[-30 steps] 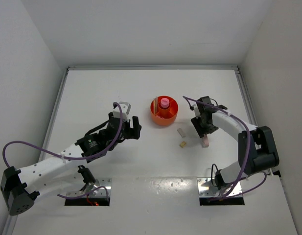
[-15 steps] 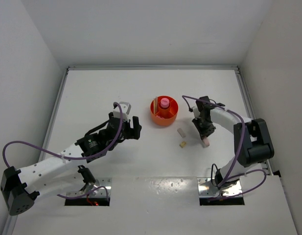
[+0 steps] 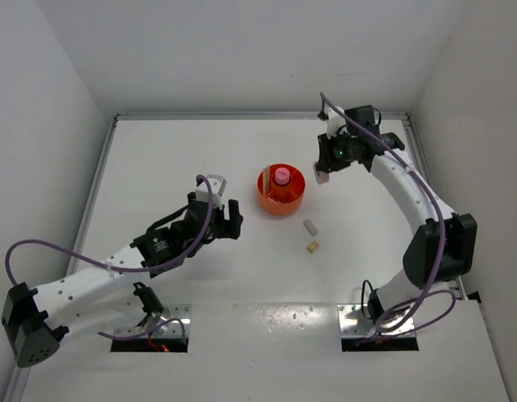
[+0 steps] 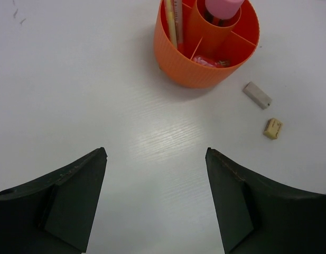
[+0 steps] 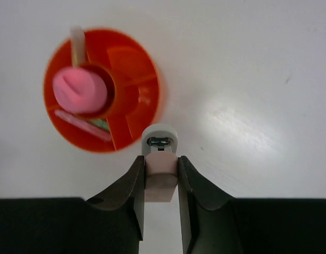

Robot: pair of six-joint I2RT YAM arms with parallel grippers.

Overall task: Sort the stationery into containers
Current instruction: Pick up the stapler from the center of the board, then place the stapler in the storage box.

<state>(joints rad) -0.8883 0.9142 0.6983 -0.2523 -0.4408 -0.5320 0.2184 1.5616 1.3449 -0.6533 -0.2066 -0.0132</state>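
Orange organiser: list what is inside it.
A pink-capped tube stands in the central well of the organiser. One outer compartment holds a cream stick and thin pen; another, pink and green erasers. The cap hides the well's inside; walls hide compartment floors.

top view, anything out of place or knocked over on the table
Nothing spilled or damaged; the orange organiser stands upright. A beige eraser and a tiny tan cube lie loose on the table at its near-right side, unsorted. The right gripper holds a pink stapler.
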